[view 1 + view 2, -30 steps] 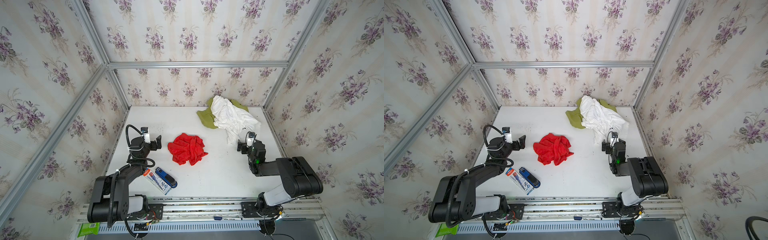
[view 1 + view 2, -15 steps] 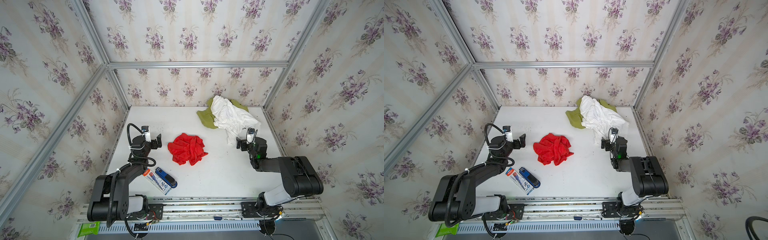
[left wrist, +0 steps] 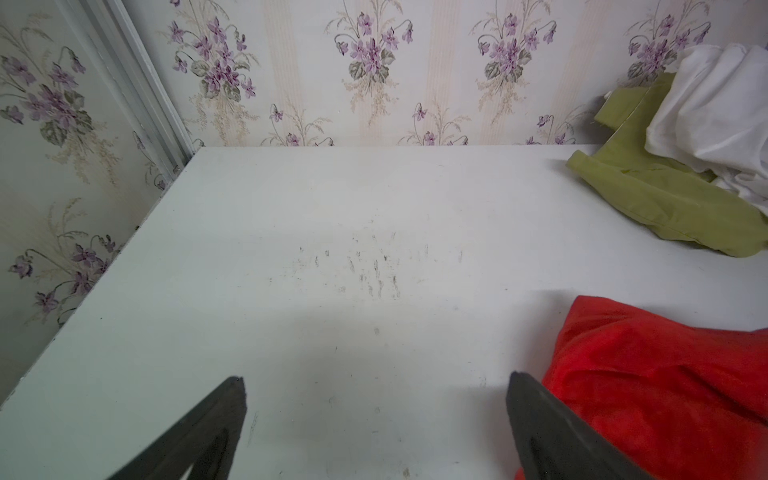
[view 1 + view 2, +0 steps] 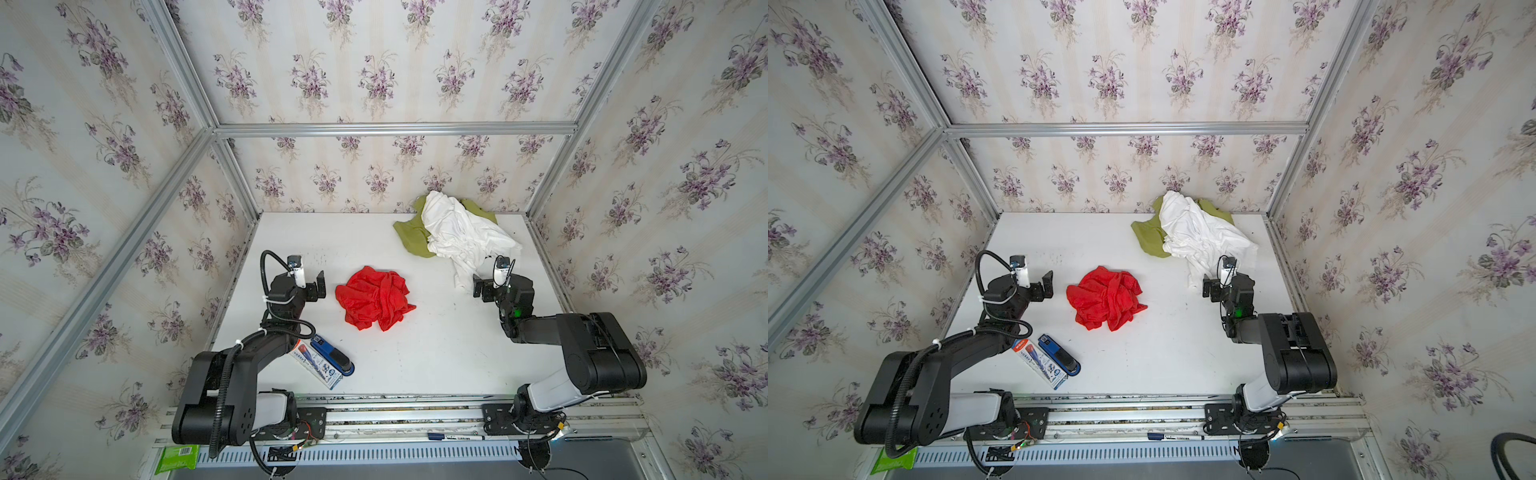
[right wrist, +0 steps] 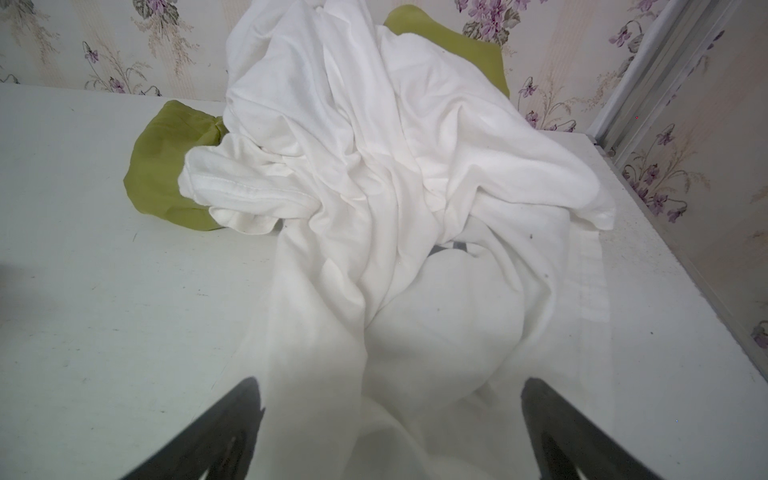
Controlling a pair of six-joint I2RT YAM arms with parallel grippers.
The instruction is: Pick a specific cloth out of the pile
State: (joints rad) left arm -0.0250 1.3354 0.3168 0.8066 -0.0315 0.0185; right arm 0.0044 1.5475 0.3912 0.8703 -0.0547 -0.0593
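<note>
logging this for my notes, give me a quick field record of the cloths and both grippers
red cloth: crumpled, alone in the middle of the table, apart from the other two
white cloth: heaped at the far right corner, lying over the olive-green one
olive-green cloth: partly under the white, showing on both sides
left gripper: open, empty, beside the red cloth
right gripper: open, gripping nothing, at the white cloth's near edge
other items: blue tool and small box, side by side, front left
</note>
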